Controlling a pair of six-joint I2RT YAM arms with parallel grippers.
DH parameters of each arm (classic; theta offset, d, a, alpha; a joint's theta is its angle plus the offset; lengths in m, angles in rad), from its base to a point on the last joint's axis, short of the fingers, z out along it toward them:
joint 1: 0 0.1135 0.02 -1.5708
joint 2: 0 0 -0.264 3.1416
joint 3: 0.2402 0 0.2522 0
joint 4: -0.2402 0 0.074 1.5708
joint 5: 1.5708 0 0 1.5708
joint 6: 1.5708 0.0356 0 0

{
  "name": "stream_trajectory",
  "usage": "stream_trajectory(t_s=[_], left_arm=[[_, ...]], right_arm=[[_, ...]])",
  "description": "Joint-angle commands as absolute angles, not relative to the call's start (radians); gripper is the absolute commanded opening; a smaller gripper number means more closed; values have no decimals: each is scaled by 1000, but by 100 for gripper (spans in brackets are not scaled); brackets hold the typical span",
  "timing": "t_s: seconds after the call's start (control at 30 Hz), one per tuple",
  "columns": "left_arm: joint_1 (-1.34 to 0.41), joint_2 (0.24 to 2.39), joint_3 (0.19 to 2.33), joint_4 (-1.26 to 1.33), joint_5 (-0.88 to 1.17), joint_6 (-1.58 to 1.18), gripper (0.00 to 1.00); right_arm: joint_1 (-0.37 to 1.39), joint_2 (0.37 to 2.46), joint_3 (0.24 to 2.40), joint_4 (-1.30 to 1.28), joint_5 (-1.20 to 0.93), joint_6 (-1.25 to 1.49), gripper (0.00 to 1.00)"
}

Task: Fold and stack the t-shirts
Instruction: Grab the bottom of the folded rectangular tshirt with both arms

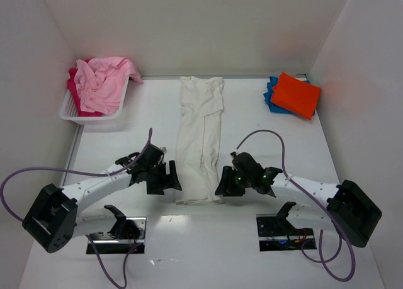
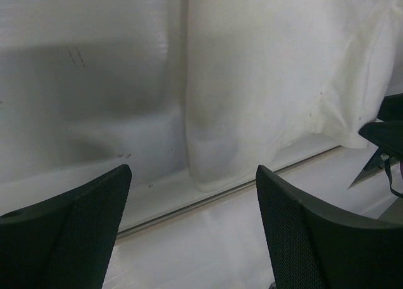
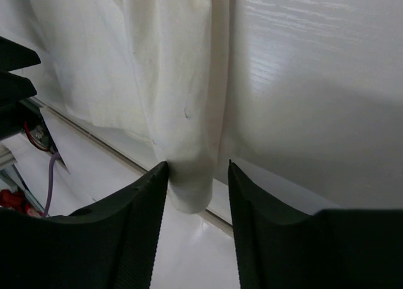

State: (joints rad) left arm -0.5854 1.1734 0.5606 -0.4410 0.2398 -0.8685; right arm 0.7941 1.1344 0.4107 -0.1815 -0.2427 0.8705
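A cream-white t-shirt [image 1: 200, 138] lies folded into a long strip down the middle of the table. My left gripper [image 1: 169, 179] is open just left of the strip's near left corner. In the left wrist view the cloth [image 2: 271, 81] lies ahead of the left gripper [image 2: 192, 175], with nothing between the fingers. My right gripper [image 1: 223, 183] is at the near right corner. In the right wrist view the folded corner [image 3: 189, 188] sits between the jaws of the right gripper [image 3: 198, 169]. It touches the left finger, and a gap remains on the right side.
A white slotted basket [image 1: 72, 116] at the back left holds a light pink t-shirt [image 1: 104, 81] over a red-magenta one [image 1: 73, 87]. At the back right an orange folded t-shirt [image 1: 296, 95] lies on a blue one [image 1: 271, 94]. Walls enclose the table on three sides.
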Motion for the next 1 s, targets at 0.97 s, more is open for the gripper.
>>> stream_trajectory(t_s=[0.97], left_arm=[[-625,1213,501,-353,328,-887,81]], right_arm=[[966,982,298,-137,-172,1112,11]])
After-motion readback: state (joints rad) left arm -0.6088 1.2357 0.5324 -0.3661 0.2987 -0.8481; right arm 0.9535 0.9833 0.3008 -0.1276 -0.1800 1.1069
